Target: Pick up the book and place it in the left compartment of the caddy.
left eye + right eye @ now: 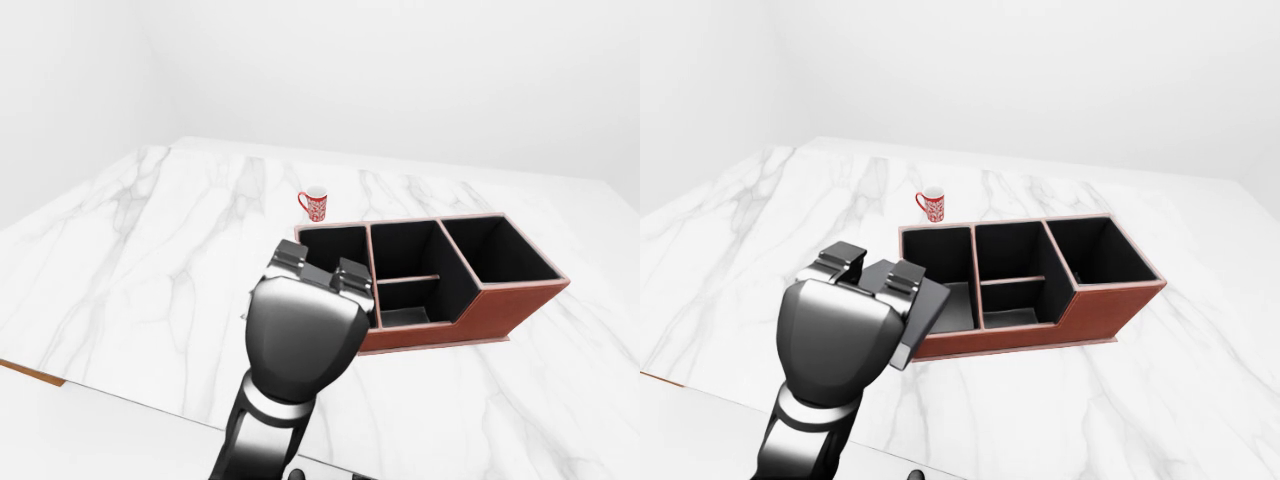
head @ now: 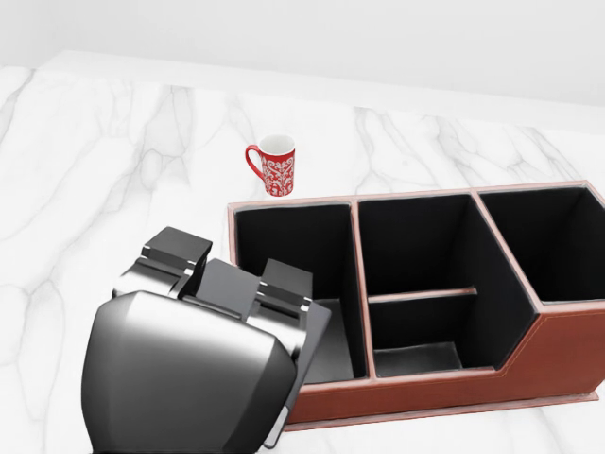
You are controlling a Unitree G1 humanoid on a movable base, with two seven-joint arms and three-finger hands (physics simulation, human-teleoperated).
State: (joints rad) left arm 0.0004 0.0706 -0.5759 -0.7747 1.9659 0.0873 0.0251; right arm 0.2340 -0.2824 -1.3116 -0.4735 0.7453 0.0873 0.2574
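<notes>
Book [image 1: 918, 300] gripped by left hand [image 2: 222, 298] over caddy [image 2: 567, 350] left compartment rim, mug [image 2: 274, 165] beyond

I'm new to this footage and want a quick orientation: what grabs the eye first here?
The big glossy left hand fills the lower left of the head view, holding a dark grey book tilted over the caddy's low wall at its left compartment. The caddy's red-brown shell and black insides stand out on the white marble table. A small red patterned mug stands above it.
</notes>
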